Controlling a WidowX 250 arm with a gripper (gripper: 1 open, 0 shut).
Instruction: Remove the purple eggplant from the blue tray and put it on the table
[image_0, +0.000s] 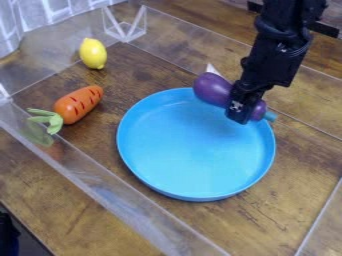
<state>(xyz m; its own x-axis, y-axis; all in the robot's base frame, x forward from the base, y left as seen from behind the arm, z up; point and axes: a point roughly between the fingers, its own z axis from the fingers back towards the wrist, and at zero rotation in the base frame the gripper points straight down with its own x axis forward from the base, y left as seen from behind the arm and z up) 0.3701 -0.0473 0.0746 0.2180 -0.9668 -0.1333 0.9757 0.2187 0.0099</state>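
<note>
The purple eggplant (210, 89) hangs just above the far rim of the blue tray (174, 160), its plump end pointing left. My gripper (246, 110) points straight down and is shut on the eggplant's right end, where a small bluish stem tip shows beside the fingers. The round tray lies in the middle of the dark wood-grain table (310, 205) with nothing inside it. The black arm comes down from the upper right.
An orange carrot (78, 102) with green leaves lies left of the tray. A yellow lemon (92, 53) sits at the back left. Clear acrylic walls (127, 22) stand along the table's left and back edges.
</note>
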